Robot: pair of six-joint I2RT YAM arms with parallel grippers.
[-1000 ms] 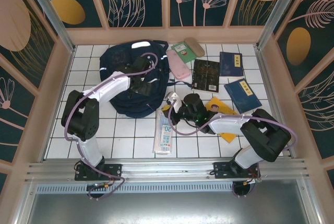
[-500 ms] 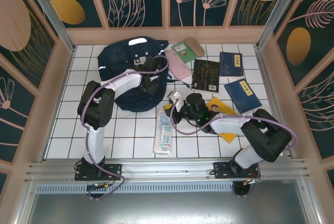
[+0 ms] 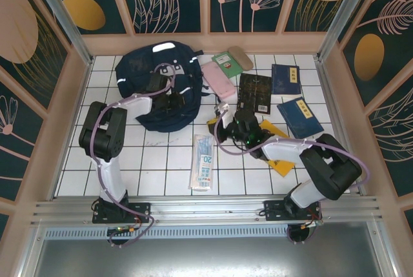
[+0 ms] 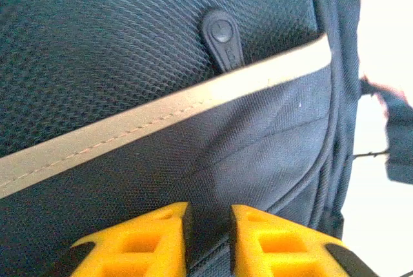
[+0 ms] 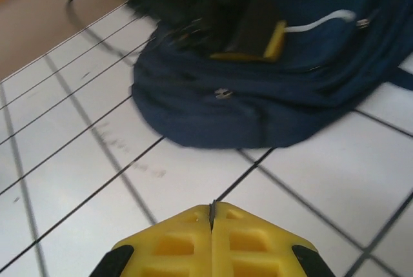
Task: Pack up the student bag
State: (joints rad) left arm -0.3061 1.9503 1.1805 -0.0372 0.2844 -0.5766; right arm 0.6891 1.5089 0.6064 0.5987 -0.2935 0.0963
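Top external: bag (image 3: 158,86) lies at far left of the tiled bench (image 3: 148,161), left arm bent over it with the left claw (image 3: 173,99) down on its near right side. Just right of bag: pink case (image 3: 221,86), green book (image 3: 227,64), tan case (image 3: 240,57). Further right: dark book (image 3: 255,93) and two blue books (image 3: 285,78), (image 3: 300,117). Yellow book (image 3: 274,141) is partly under the right arm. Long packet (image 3: 204,170) lies near, between the arms. Right claw (image 3: 221,127) is low, between bag and dark book.

Left wrist: claw tips against bag fabric below the pale stripe (image 4: 161,112) and zip pull (image 4: 221,38). Jaws a narrow gap apart; whether fabric is pinched, cannot tell.

Right wrist: claw (image 5: 211,207) fully closed, empty, above bare tile. Bag ahead, blurred left claw on it.
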